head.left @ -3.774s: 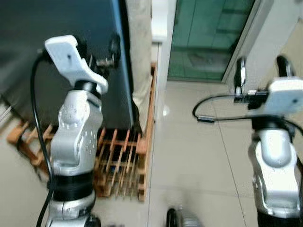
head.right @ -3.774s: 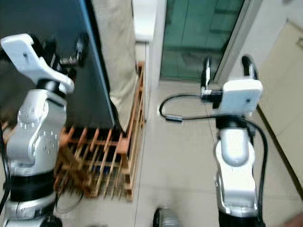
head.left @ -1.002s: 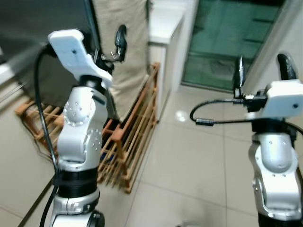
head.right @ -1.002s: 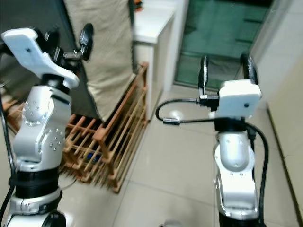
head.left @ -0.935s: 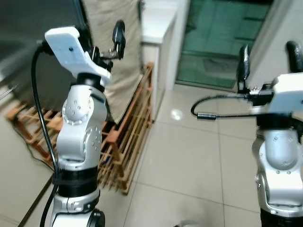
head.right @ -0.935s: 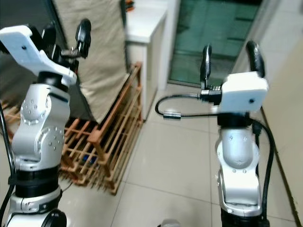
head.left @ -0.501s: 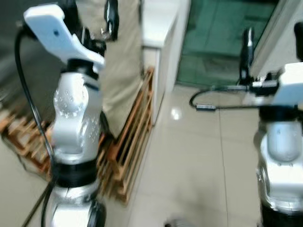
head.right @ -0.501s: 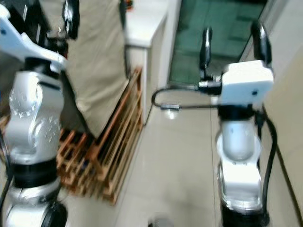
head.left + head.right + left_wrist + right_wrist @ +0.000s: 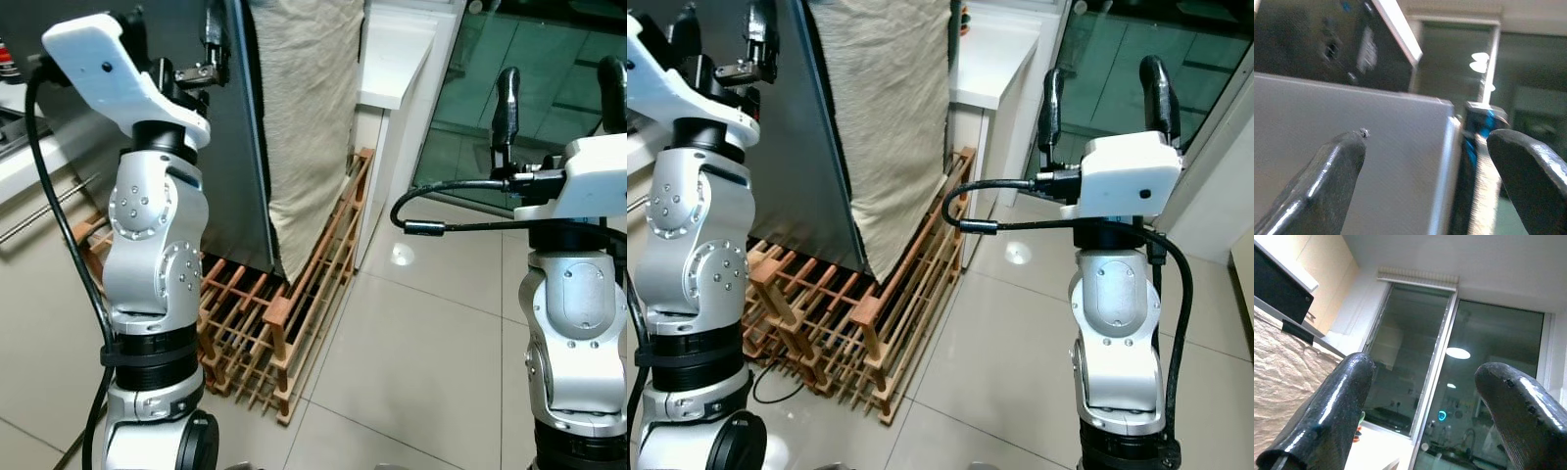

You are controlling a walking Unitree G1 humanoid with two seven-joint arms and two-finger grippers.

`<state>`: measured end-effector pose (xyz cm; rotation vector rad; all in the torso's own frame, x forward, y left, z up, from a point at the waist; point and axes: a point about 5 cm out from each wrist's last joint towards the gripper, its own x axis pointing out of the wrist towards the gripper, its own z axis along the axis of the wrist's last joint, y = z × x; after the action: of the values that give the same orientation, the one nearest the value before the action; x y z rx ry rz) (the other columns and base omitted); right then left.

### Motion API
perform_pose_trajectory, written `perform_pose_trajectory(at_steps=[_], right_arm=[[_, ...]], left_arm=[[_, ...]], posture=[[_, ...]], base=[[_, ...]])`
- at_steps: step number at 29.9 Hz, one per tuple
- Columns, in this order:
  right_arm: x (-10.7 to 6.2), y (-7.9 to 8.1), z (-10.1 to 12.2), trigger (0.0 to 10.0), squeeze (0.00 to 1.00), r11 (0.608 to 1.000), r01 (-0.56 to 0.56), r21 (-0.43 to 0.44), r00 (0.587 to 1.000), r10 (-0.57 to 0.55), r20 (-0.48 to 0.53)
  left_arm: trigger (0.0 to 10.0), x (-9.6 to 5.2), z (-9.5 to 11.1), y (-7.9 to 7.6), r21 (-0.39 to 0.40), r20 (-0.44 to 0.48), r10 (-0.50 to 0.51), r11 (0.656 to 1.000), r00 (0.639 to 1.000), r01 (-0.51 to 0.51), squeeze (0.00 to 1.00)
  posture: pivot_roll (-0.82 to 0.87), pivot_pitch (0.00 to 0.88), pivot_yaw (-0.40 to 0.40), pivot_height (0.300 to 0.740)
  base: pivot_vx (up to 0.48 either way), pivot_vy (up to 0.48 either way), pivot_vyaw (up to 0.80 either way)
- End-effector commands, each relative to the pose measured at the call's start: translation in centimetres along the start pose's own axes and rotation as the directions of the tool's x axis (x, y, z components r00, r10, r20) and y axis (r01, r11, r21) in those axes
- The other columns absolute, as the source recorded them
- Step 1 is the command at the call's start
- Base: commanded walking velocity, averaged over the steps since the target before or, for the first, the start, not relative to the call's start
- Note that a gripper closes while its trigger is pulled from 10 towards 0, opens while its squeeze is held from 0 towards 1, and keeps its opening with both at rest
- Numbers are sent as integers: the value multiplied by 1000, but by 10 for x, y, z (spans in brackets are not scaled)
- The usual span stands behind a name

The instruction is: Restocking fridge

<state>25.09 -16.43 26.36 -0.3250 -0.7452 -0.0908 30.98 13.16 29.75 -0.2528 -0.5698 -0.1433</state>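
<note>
The tall dark grey fridge stands at the left, its doors shut as far as I see, with a beige cloth hanging down its side. My left gripper is raised high, close to the fridge's upper front edge, open and holding nothing. In the left wrist view the grey fridge panel and its edge show between the spread fingers; whether they touch it I cannot tell. My right gripper is held up at the right, open and empty, over the tiled floor.
A low wooden rack lies on the floor against the fridge's base. A white cabinet stands behind the cloth, and a glass door behind that. A counter with bar handles is at far left. Pale floor tiles lie ahead.
The whole picture has shifted and sharpened as the camera moved. The fridge's edge now stands right beside my left gripper. Both arms stay raised and open.
</note>
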Motion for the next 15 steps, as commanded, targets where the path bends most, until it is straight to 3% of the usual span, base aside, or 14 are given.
perform_pose_trajectory(at_steps=[1, 6, 12, 15], right_arm=[[-3, -1, -7, 10000, 0, 1000, 2, 16, 999, -1, -44], [-9, -5, -25, 10000, 0, 995, 48, 84, 987, -34, -155], [-14, -1, -27, 10000, 0, 995, 30, 92, 984, -14, -178], [-18, 0, -26, 10000, 0, 995, 25, 98, 982, -6, -189]], left_arm=[[10000, -1, -11, -8, -22, -72, -54, 998, 996, 53, 0], [10000, -4, -33, -15, -31, -194, -98, 995, 976, 94, 0], [10000, -1, -42, -9, -3, -245, -61, 998, 968, 63, 0], [10000, 0, -40, -14, -10, -244, -82, 997, 966, 82, 0]], posture=[[-169, 0, 21, 711], [-170, 0, 23, 711], [-174, 0, 26, 711], [-175, 0, 34, 711]], base=[[0, 0, 0], [0, 0, 0], [0, 0, 0], [0, 0, 0]])
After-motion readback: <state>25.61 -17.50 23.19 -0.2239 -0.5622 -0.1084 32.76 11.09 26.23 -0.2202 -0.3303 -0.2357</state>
